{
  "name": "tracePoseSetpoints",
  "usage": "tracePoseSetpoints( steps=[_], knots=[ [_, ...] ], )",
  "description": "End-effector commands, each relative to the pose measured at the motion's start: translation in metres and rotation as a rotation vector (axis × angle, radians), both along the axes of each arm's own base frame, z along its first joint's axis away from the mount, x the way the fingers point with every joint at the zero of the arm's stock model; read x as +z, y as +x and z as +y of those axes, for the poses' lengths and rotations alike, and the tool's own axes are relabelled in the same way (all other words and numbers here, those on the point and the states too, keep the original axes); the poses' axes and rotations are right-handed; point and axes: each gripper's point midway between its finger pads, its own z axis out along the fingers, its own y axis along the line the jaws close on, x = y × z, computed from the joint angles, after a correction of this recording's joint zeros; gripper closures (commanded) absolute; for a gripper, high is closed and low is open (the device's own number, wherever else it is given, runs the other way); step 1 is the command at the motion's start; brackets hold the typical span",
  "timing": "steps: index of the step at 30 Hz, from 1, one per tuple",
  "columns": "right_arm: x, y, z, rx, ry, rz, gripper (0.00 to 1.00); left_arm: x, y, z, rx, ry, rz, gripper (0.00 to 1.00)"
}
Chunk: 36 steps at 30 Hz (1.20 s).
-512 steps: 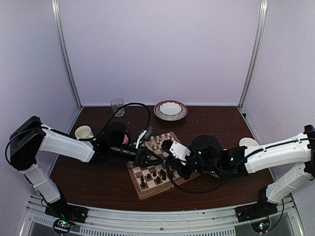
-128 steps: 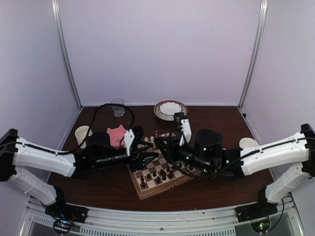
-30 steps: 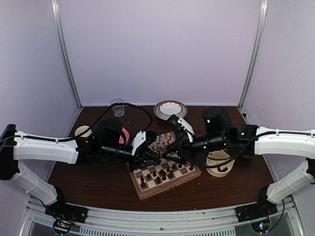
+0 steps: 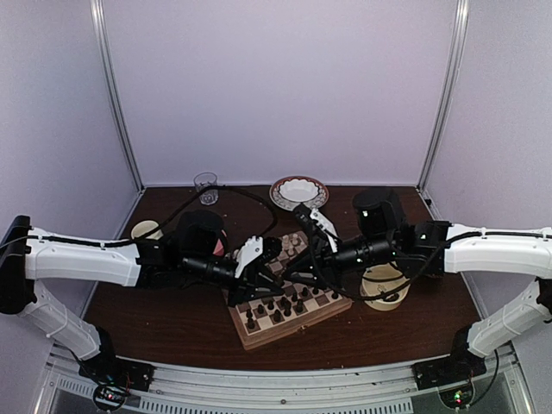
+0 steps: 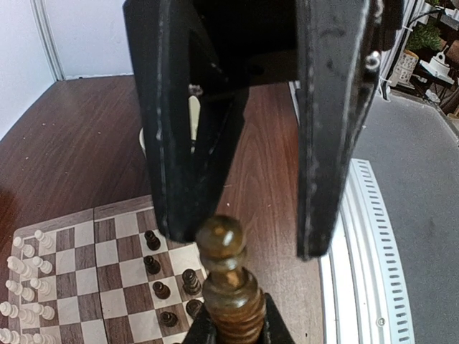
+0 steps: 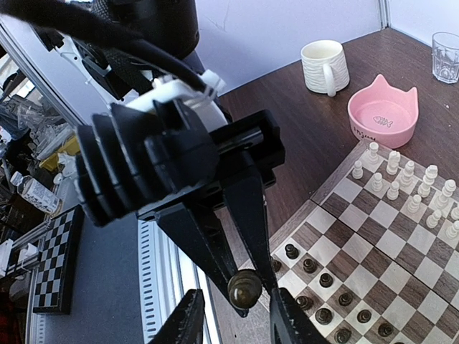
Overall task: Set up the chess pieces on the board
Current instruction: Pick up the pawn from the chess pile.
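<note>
Where the two arms meet in the top view, the left gripper (image 4: 278,256) and the right gripper (image 4: 299,248) point at each other well above the middle of the square wooden chessboard with light and dark brown checks (image 4: 297,325). The board lies a little turned on the dark brown tabletop (image 4: 172,319). Several small dark brown wooden chessmen (image 4: 280,304) stand on its near rows, and pale cream chessmen (image 4: 291,244) on its far rows, partly hidden by the grippers. What is between the fingers is too small to tell here.

In the left wrist view, the left gripper's own fingers (image 5: 278,335) are closed on the ringed body of one dark brown turned chess piece with a round head (image 5: 224,283). It is held in the air, with the board below and to the side. The two long black fingers (image 5: 326,143) of the right gripper stand on both sides of the head; one is very close to it, the other apart.

In the right wrist view, the right gripper's fingers (image 6: 188,319) are partly open, with the round head of the held piece between them and a gap on each side. Beyond the board are a pink bowl with cat ears (image 6: 382,115), a cream ribbed mug (image 6: 324,66) and a clear glass (image 6: 446,56).
</note>
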Motion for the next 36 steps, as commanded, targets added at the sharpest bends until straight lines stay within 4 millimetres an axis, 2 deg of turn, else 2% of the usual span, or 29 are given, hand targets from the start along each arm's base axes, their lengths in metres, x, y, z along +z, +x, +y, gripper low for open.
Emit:
tracePoseSetpoints(
  steps=[1, 5, 12, 26, 30, 36],
  knots=[
    [0.0, -0.001, 0.004, 0.024, 0.016, -0.012, 0.66, 0.018, -0.002, -0.01, -0.027, -0.05, -0.02, 0.95],
    [-0.003, 0.002, 0.006, 0.015, 0.008, -0.014, 0.64, 0.018, -0.004, -0.011, -0.035, -0.05, -0.016, 0.95],
    [-0.003, 0.006, 0.006, -0.007, 0.015, -0.023, 0.67, 0.017, -0.003, -0.012, -0.028, -0.046, -0.012, 0.95],
    [-0.005, 0.012, 0.002, -0.051, 0.01, -0.048, 0.92, 0.017, 0.003, -0.011, 0.009, -0.038, -0.014, 0.95],
    [-0.007, 0.03, -0.013, -0.18, -0.026, -0.093, 1.0, 0.015, 0.015, -0.008, 0.088, -0.029, -0.03, 0.95],
    [-0.026, 0.06, -0.048, -0.405, -0.125, -0.143, 1.0, 0.013, 0.037, -0.001, 0.231, -0.01, -0.038, 0.97]
  ],
)
